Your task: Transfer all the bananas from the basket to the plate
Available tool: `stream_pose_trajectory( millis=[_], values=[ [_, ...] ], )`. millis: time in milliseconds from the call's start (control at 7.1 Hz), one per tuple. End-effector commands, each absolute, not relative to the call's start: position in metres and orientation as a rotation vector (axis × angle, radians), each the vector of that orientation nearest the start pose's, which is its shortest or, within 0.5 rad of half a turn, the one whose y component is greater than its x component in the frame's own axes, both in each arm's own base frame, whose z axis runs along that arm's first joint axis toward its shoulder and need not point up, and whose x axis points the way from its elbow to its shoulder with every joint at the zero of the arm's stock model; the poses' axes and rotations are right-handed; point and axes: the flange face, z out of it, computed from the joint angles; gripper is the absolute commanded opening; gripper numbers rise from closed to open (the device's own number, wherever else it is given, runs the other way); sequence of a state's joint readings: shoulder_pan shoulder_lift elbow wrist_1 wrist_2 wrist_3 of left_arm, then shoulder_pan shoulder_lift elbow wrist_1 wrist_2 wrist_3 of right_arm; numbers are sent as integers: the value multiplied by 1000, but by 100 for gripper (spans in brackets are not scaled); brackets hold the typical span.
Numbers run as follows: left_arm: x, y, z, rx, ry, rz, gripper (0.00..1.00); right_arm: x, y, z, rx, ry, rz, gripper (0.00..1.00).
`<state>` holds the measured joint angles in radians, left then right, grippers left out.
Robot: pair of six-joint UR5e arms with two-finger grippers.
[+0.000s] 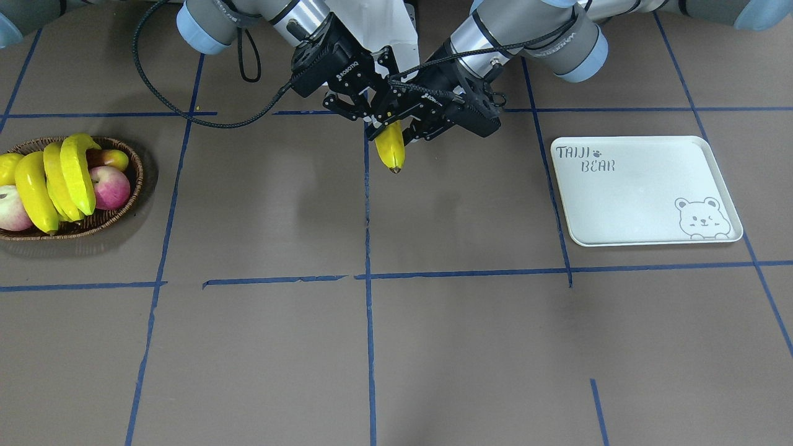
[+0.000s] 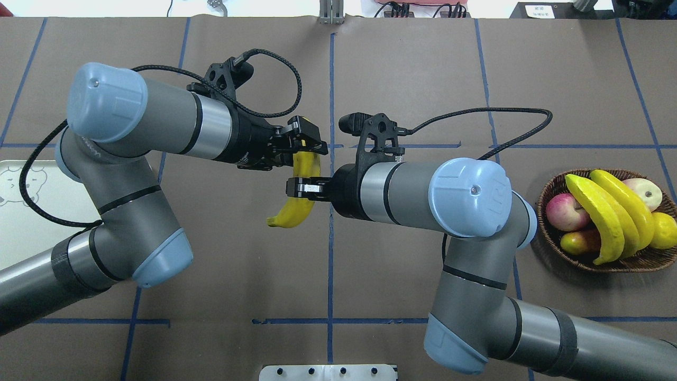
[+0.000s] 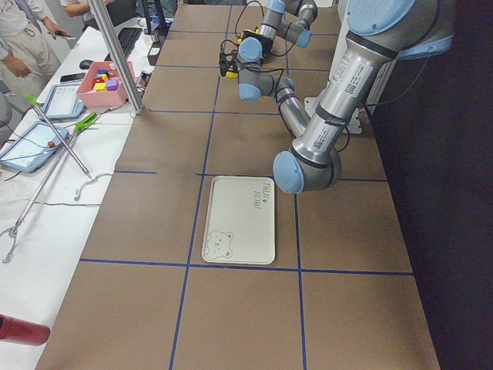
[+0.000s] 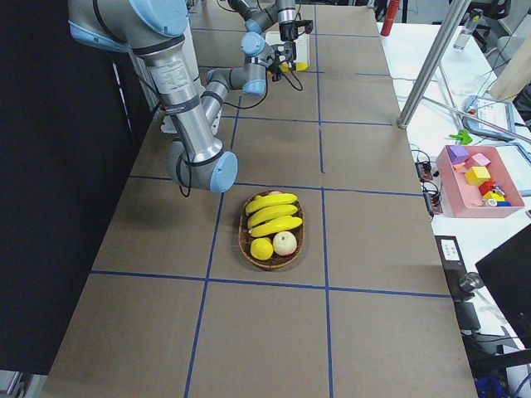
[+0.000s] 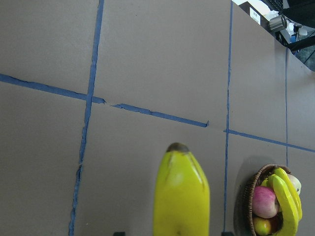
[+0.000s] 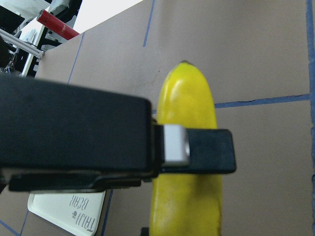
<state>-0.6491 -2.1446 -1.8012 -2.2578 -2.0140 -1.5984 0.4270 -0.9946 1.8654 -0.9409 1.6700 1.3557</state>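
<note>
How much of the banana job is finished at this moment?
Done: nothing, the plate is bare. In hand: one banana in the air at mid-table, the right hand shut on it, the left hand around it too, grip unclear. Left: three bananas in the basket.

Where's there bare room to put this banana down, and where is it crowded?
The plate is wholly bare. The table is also bare between plate and basket, all along the side far from the robot. Crowded: the basket, heaped with fruit, and mid-table, where the left gripper and right gripper meet at the held banana.
</note>
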Motion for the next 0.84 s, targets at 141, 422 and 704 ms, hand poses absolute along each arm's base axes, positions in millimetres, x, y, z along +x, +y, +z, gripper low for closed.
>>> stream_pose_trajectory(
  millis=[141,422,704],
  values=[
    [420,-435,147,103,1494,-220,0,-487,-358,125,396,-1451,99,73],
    [418,-437,149,106,1491,-224,0,-477,-373,128,382,-1404,108,99],
    [408,-448,155,122,1479,-249,0,-437,-410,135,279,-1394,60,99]
  ],
)
